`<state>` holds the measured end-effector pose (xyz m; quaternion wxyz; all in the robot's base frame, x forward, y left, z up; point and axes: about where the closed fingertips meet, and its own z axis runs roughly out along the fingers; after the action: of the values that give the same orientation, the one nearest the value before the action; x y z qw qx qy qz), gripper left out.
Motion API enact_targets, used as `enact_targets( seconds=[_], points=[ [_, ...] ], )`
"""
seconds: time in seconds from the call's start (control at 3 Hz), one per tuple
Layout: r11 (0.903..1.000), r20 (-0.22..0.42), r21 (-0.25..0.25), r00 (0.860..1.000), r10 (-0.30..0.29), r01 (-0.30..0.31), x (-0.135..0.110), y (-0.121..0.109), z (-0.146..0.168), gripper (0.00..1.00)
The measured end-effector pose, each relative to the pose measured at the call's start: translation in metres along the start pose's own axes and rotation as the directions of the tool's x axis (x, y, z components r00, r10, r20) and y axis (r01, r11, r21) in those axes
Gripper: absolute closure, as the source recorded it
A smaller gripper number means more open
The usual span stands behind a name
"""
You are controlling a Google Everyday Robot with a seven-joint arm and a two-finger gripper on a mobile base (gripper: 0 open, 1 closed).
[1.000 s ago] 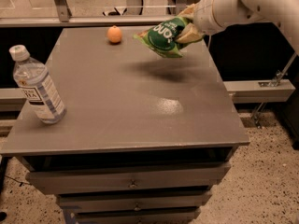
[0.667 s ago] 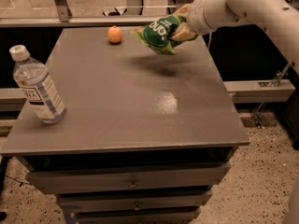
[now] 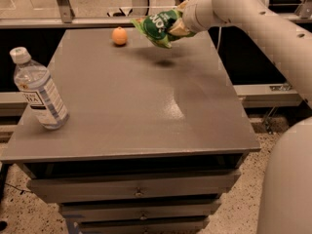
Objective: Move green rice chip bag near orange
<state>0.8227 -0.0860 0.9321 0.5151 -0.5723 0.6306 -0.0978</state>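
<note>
- The gripper (image 3: 178, 24) grips the green rice chip bag (image 3: 158, 26) aloft over the table (image 3: 146, 106), far edge.
- The orange (image 3: 119, 35) sits just left, apparently not touching.
- A water bottle (image 3: 39, 89) stands near-left.

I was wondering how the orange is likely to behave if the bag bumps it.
The orange looks round and smooth, so it would probably roll across the flat table if nudged. It seems firm, unlikely to deform. The gripper, holding the green rice chip bag in the air nearby, should likely lower it short of contact.
</note>
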Motion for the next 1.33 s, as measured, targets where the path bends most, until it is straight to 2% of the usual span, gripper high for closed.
enact_targets(
  seconds=[0.33, 1.0, 1.33],
  points=[
    [0.9981, -0.020, 0.028, 0.998, 0.056, -0.056, 0.001, -0.006, 0.024, 1.00],
    [0.9873, -0.077, 0.053, 0.985, 0.153, -0.150, 0.016, -0.006, 0.057, 1.00],
    [0.9821, -0.106, 0.054, 0.977, 0.185, -0.181, 0.024, -0.004, 0.067, 0.82]
  ],
)
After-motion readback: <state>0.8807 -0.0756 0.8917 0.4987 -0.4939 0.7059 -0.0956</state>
